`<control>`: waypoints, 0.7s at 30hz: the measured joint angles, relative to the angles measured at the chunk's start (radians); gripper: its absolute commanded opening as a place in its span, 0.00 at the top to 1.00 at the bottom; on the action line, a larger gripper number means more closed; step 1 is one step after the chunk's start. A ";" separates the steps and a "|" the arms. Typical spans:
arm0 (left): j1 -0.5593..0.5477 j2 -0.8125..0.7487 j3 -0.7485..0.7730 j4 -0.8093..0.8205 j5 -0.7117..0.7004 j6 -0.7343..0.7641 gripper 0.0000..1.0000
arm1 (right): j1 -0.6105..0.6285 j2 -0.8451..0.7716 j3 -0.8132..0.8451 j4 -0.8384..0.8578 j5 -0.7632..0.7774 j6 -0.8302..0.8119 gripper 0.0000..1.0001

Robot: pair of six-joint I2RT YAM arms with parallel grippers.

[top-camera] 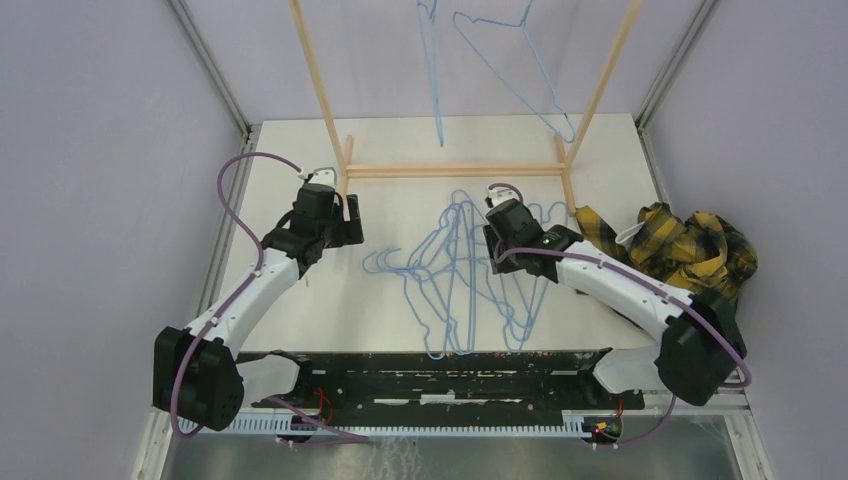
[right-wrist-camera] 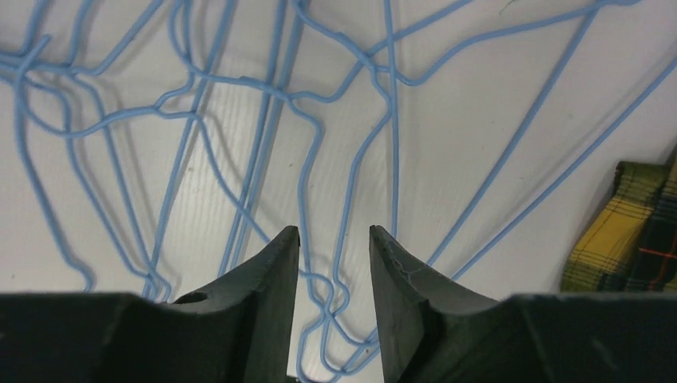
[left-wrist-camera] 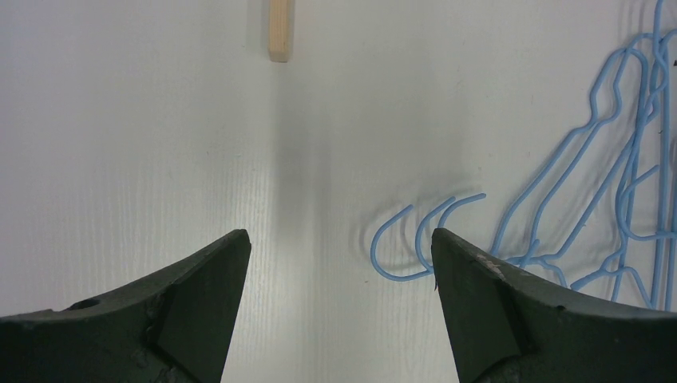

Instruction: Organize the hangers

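Several light-blue wire hangers [top-camera: 455,275] lie tangled in a pile on the white table, between the two arms. Two more hangers [top-camera: 505,60] hang from the wooden rack at the back. My right gripper [top-camera: 500,232] hovers over the pile's right side. In the right wrist view its jaws [right-wrist-camera: 334,230] stand narrowly apart, with crossed hanger wires [right-wrist-camera: 263,88] showing in the gap below them. My left gripper [top-camera: 345,210] stands wide open over bare table left of the pile. In the left wrist view [left-wrist-camera: 339,233] three hanger hooks [left-wrist-camera: 397,239] lie just beside its right finger.
The wooden rack's crossbar [top-camera: 450,170] and slanted poles [top-camera: 320,90] stand behind the pile; one pole foot [left-wrist-camera: 281,32] shows ahead of the left gripper. A yellow-black plaid cloth [top-camera: 690,245] lies bunched at the table's right edge, also in the right wrist view [right-wrist-camera: 631,231].
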 measured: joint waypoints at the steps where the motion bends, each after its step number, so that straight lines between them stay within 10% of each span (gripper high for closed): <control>1: 0.000 0.000 0.000 0.000 0.000 0.000 0.09 | -0.030 0.030 -0.010 0.026 -0.024 0.010 0.56; 21: 0.000 -0.007 -0.006 -0.001 0.001 0.000 0.09 | -0.093 0.217 -0.198 0.204 -0.116 0.083 0.73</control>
